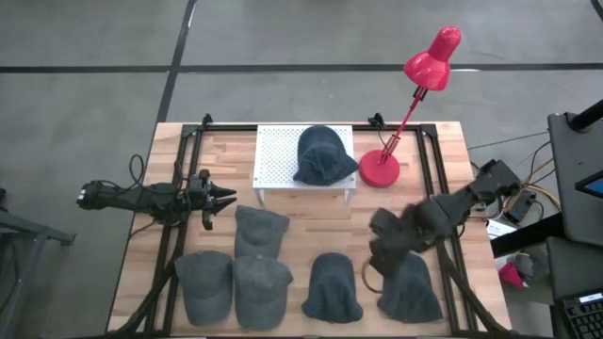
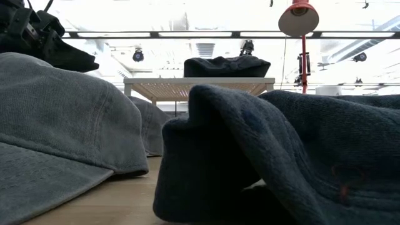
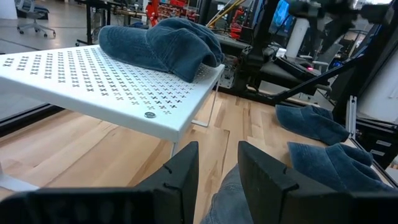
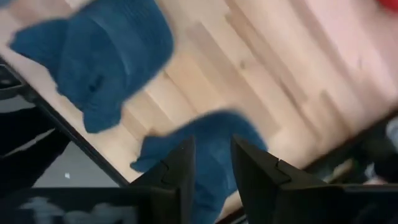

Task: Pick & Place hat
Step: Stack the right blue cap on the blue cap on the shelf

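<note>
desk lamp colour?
Bright red all over: the desk lamp with its shade, arm and round base. Clearest in the high view.

Matt cloth hats (image 1: 329, 288) lie on a smooth wooden table (image 1: 311, 222) beside a glossy lamp (image 1: 431, 60).

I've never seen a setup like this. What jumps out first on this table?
The red lamp at the back right corner stands out against everything else. Next, dark blue and grey caps: one sits on a white perforated stand at the back, and five more lie across the front of the wooden table. The right gripper hangs over the front right cap; the left gripper waits at the left edge.
</note>
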Action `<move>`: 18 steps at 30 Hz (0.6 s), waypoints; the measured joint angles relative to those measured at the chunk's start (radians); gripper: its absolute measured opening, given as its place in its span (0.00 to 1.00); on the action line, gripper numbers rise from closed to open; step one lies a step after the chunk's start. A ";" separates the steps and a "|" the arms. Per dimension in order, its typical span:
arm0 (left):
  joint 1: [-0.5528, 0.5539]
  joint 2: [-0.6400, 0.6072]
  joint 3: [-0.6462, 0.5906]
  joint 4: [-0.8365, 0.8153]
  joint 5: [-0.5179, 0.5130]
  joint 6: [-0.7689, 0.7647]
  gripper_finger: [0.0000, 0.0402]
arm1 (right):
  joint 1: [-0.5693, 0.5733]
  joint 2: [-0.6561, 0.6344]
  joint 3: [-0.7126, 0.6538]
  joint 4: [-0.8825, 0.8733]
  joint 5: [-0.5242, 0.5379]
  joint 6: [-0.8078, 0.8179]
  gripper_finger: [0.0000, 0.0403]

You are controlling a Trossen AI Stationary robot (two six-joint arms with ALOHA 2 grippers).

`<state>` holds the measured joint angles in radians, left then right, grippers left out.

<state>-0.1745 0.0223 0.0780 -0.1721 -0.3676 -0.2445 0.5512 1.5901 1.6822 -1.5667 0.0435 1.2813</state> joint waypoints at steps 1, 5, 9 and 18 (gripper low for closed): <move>0.000 0.000 0.000 0.000 0.000 -0.002 0.29 | 0.027 -0.009 -0.023 0.003 0.000 0.057 0.26; 0.000 0.000 0.000 0.000 0.000 -0.030 0.29 | 0.131 -0.041 -0.101 0.030 -0.018 0.266 0.30; 0.000 0.000 0.000 0.000 0.000 -0.046 0.29 | 0.218 -0.057 -0.169 0.130 -0.043 0.418 0.35; 0.000 0.000 0.000 0.000 0.000 -0.047 0.29 | 0.342 -0.013 -0.295 0.344 -0.101 0.649 0.52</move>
<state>-0.1745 0.0223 0.0780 -0.1719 -0.3671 -0.2913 0.8928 1.5766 1.3871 -1.2229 -0.0574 1.9299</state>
